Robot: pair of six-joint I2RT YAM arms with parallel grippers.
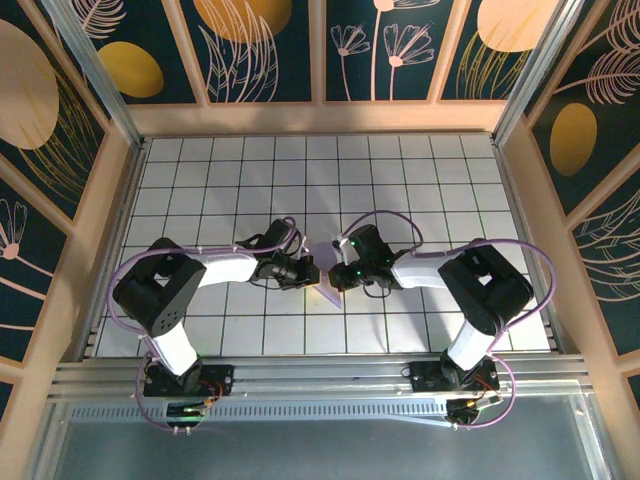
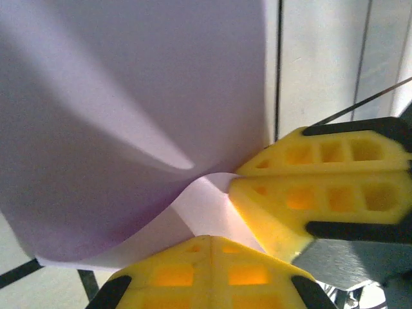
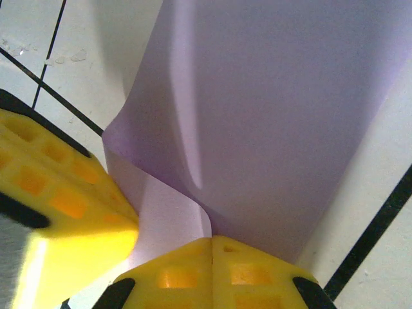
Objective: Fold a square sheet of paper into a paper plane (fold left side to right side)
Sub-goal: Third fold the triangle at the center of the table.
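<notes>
L gripper [image 2: 209, 241] & R gripper [image 3: 212, 241] both pinch sheet of paper [image 1: 323, 252], tips just beside each other, mid table [image 1: 400, 180]; paper curves up w/ soft crease.

This was a robotics lab test cell, not a lived-in room. A white surface [image 1: 200, 180] ruled into a black grid sat boxed in by wood-framed walls [image 1: 260, 50] of dark printed panels with gold discs and line-drawn flowers. Along the surface's near edge ran an aluminium rail [image 1: 320, 372], with a left arm [image 1: 170, 290] and right arm [image 1: 490, 290] bolted to it, trailing looped purple cables [image 1: 545, 262].
</notes>
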